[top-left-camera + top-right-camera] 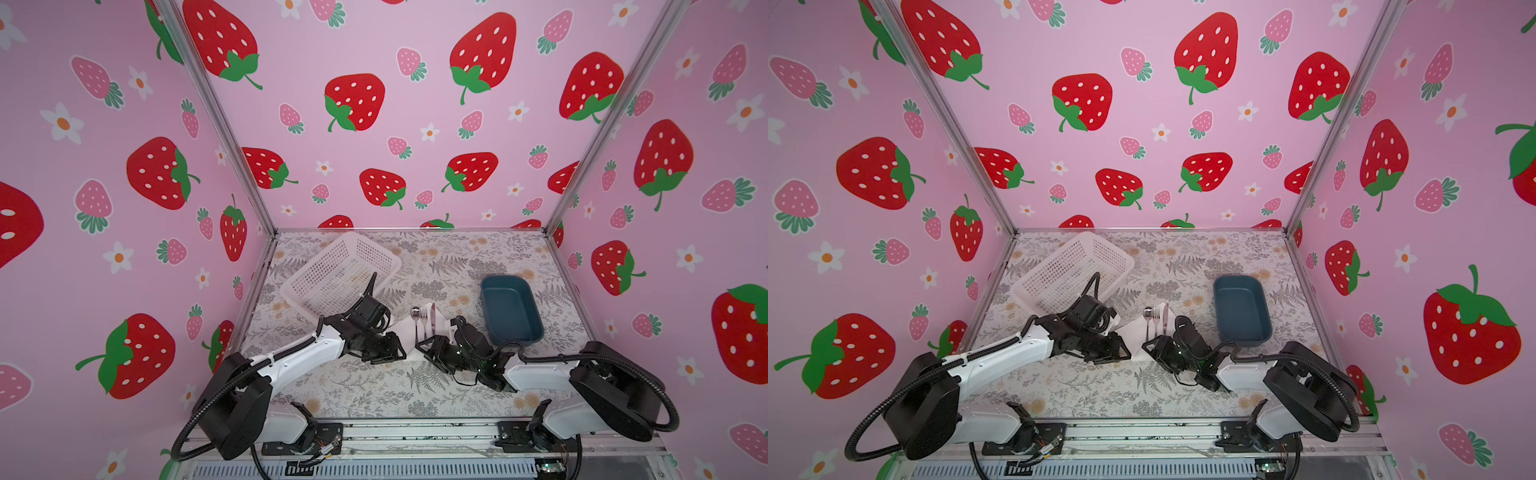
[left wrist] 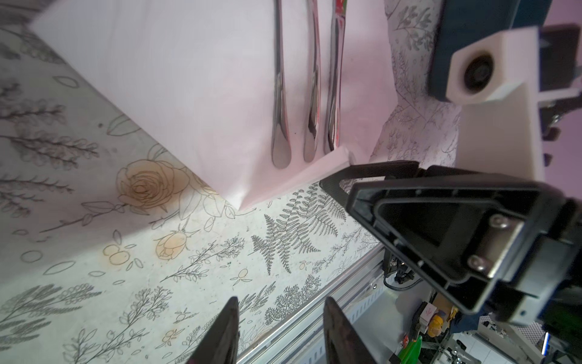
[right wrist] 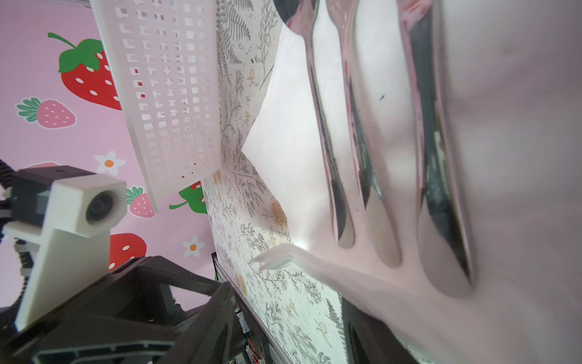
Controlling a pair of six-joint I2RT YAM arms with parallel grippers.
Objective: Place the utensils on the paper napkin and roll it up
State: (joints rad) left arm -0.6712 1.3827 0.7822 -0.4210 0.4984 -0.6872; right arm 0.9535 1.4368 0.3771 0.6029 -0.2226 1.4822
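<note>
At left on the tabletop [image 1: 374, 386]: white basket [image 1: 332, 266]. Left tool [image 2: 280, 334]: hovers with jaws apart, grips nothing, near the paper napkin [image 2: 189, 94]. On the napkin: the utensils [image 1: 424, 318], side by side, handle ends at its lifted near edge. Right tool [image 3: 288, 305]: stands with jaws apart at that lifted edge. Further right: blue tray [image 1: 511, 307].

white perforated basket [image 1: 332, 266]: back left | dark blue tub [image 1: 509, 307]: right, well apart | floral table cover [image 1: 374, 386]: under both
</note>
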